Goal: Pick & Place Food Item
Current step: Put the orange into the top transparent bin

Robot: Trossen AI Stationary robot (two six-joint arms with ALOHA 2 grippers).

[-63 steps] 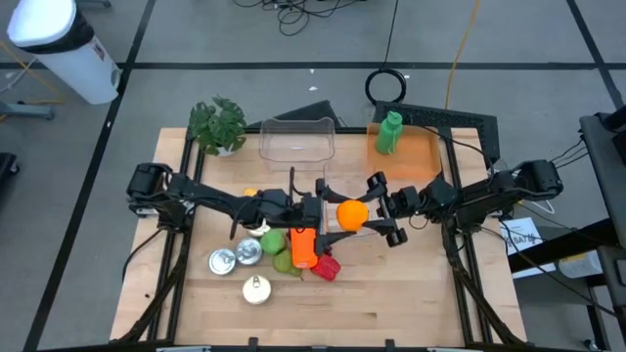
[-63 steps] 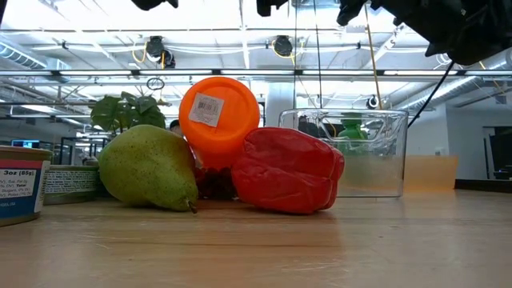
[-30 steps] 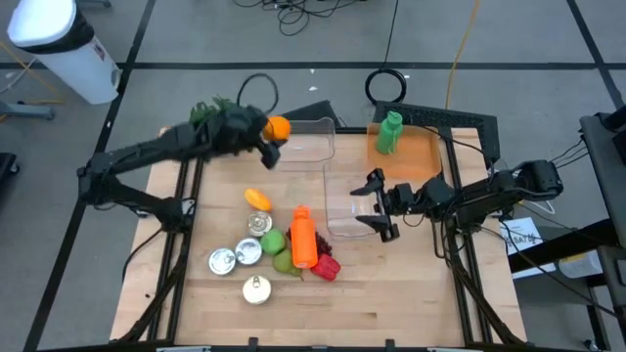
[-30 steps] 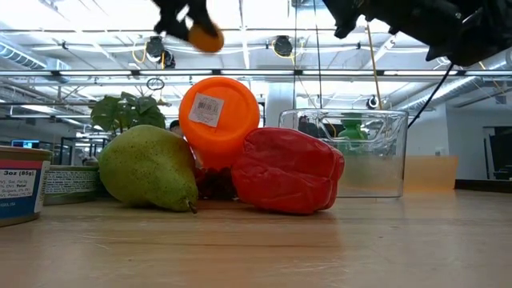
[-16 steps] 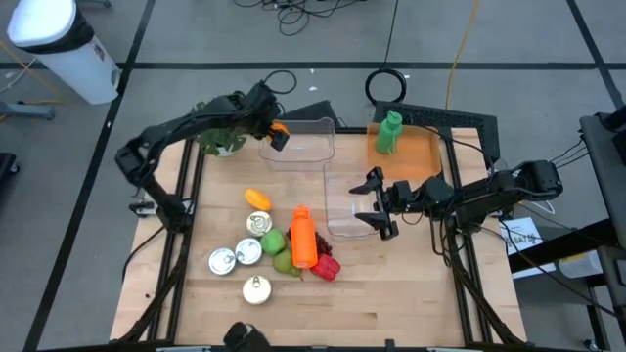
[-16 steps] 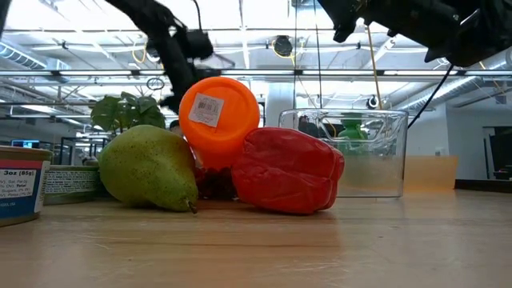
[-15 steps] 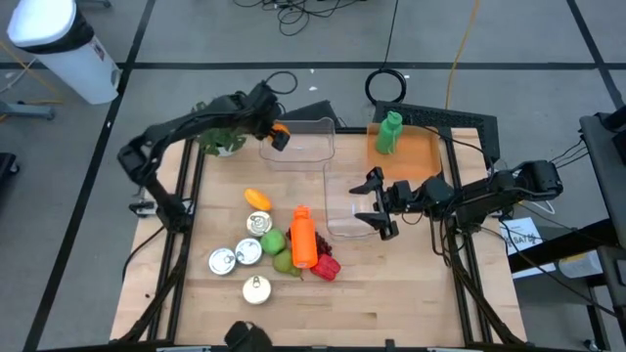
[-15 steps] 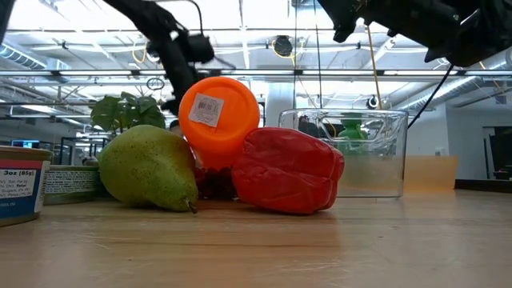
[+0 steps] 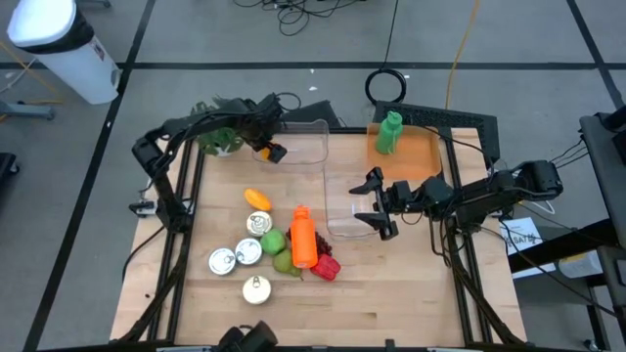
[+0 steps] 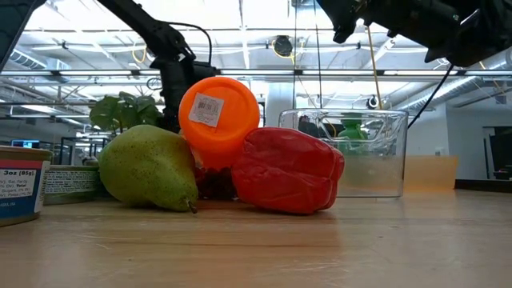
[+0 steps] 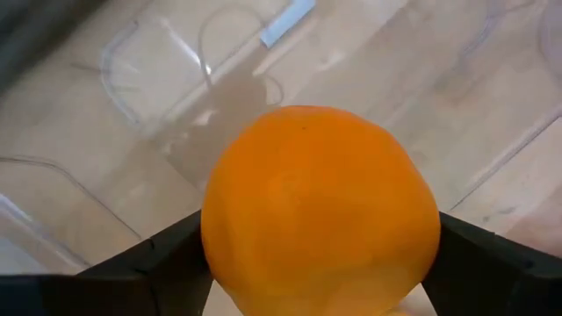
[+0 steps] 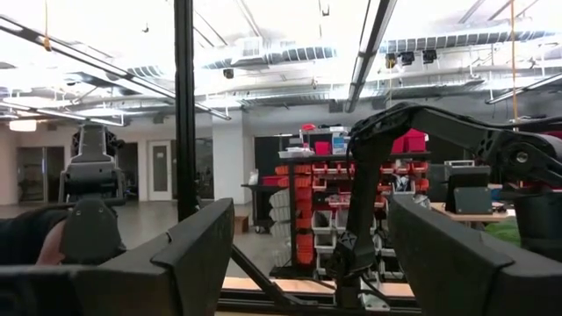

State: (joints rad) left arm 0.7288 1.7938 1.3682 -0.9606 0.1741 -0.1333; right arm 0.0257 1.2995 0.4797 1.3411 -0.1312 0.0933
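wooden table (image 9: 391, 303) under the arms carries a pear (image 10: 149, 167), a red pepper (image 10: 286, 170), cans and a clear bin (image 9: 298, 143) at its far edge. left gripper (image 9: 266, 149) clamps an orange (image 11: 320, 211) between its fingers (image 11: 149, 268), at the bin's left end, possibly just over its rim. right gripper (image 9: 377, 202) hangs mid-table with fingers (image 12: 193, 254) spread wide, holding nothing.

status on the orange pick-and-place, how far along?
Done: the orange is picked, off the table. In hand: the left gripper holds it at the clear container's left edge. Left: release it inside. The right gripper waits open at mid-table, empty.
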